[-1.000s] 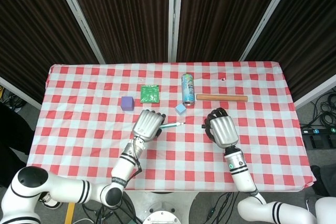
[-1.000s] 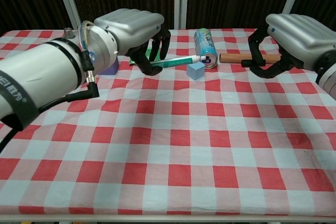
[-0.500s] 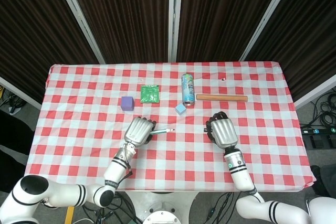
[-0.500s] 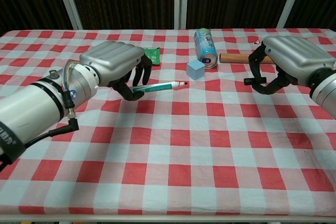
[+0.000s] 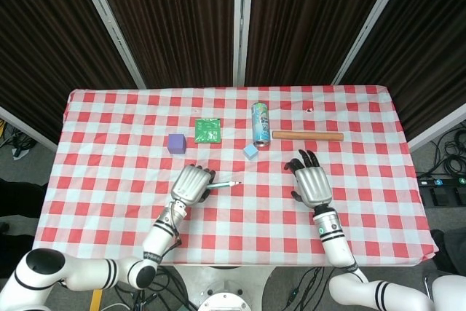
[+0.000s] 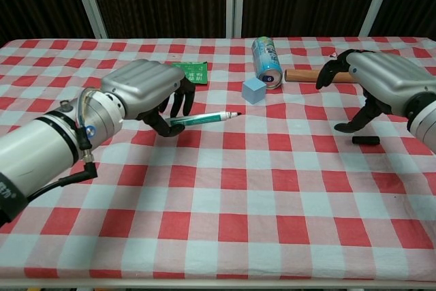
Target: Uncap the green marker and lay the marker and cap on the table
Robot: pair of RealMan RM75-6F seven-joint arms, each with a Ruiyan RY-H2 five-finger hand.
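Presently, the green marker [image 6: 204,118], uncapped, is pinched low over the checked tablecloth [image 6: 231,189] by the left hand [image 6: 146,90]. Nothing is held by the right hand [image 6: 381,83], its fingers spread. The cap [image 6: 366,140] is laid beside it. Release of the marker is judged outstanding. Dark curtains [image 5: 182,20] are noted behind.

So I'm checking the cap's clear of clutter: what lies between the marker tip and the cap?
Only bare checked tablecloth between the marker tip and the cap, per the chest view.

Left hand [image 6: 146,90] holds marker [image 6: 204,118]; cap [image 6: 366,140] lies under right hand [image 6: 381,80].
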